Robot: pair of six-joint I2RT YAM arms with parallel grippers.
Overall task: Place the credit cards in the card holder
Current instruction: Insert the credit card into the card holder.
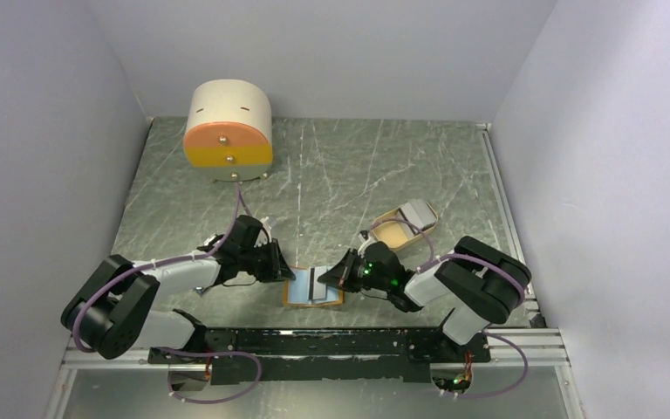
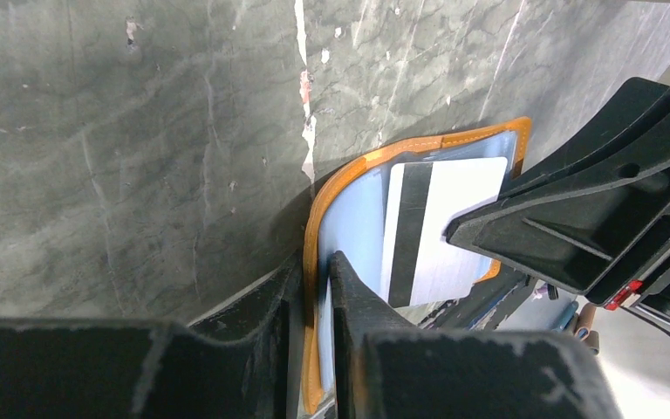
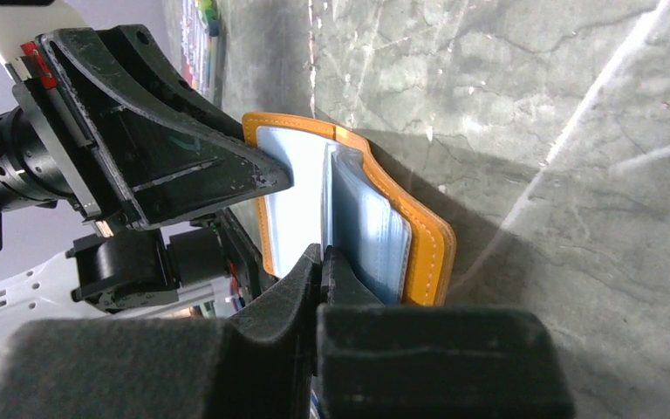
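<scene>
Sliding white card with dark stripe [image 2: 454,192] into orange-tan leather card holder with pale blue lining [image 1: 298,290] looks like step in hand. Holder lies open on grey marbled table [image 1: 358,166], between both arms. Left gripper [image 2: 317,271] narrow, nipping holder's orange rim. Right gripper [image 3: 321,262] closed tight, tips at card's edge; true pinch or mere press, cannot tell. Advice: anchor rim firmly, feed card flat along pocket mouth, slowly; ease off if lining buckles. Grey cards [image 1: 419,214] wait in tan oval tray [image 1: 393,234].
</scene>
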